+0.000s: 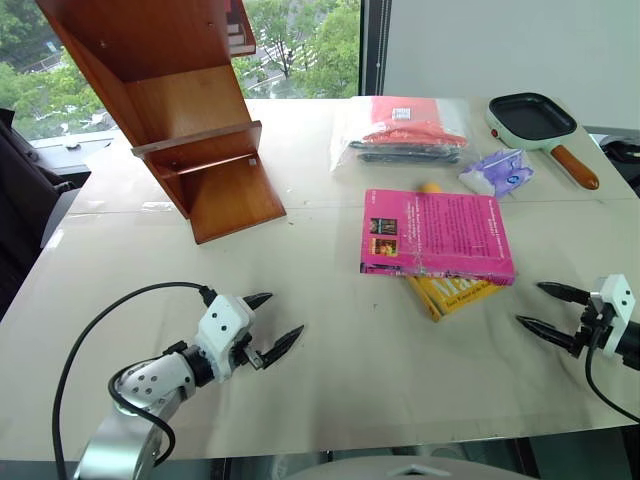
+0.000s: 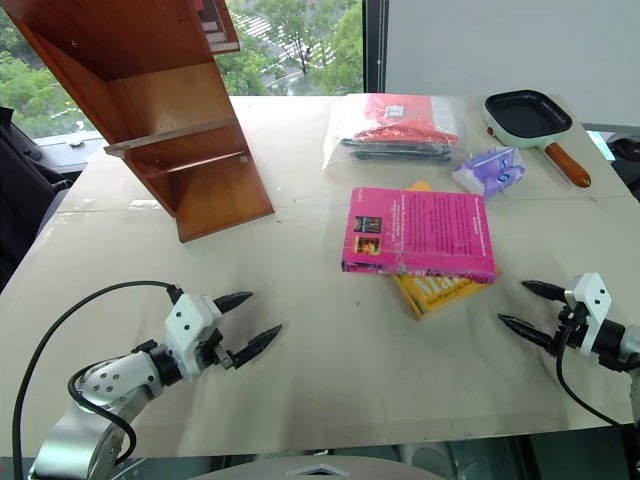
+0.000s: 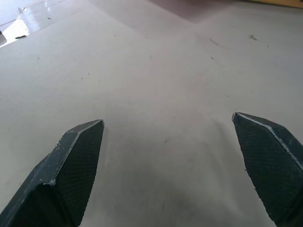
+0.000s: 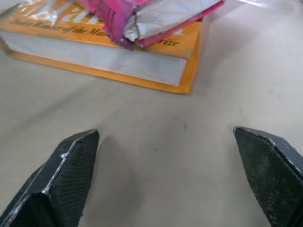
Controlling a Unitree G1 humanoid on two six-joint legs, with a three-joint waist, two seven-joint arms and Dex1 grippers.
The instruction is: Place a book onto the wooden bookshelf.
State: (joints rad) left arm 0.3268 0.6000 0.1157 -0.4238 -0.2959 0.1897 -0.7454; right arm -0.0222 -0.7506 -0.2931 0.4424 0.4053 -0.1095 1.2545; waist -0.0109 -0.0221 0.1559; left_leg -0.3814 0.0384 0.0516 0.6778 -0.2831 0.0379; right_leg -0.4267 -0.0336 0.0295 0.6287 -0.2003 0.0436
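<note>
The magenta-pink book lies back cover up near the middle of the table, resting on a yellow book. The wooden bookshelf stands at the far left, its shelves slanting. My left gripper hovers open over the near left of the table, well left of the book, nothing between its fingers. My right gripper is open near the right edge, pointing at the books. In the right wrist view the pink book's torn corner lies on the yellow book just ahead of the fingertips.
A clear bag holding red and dark items lies behind the books. A purple packet and a small black pan with a wooden handle sit at the far right. Bare table lies between the grippers.
</note>
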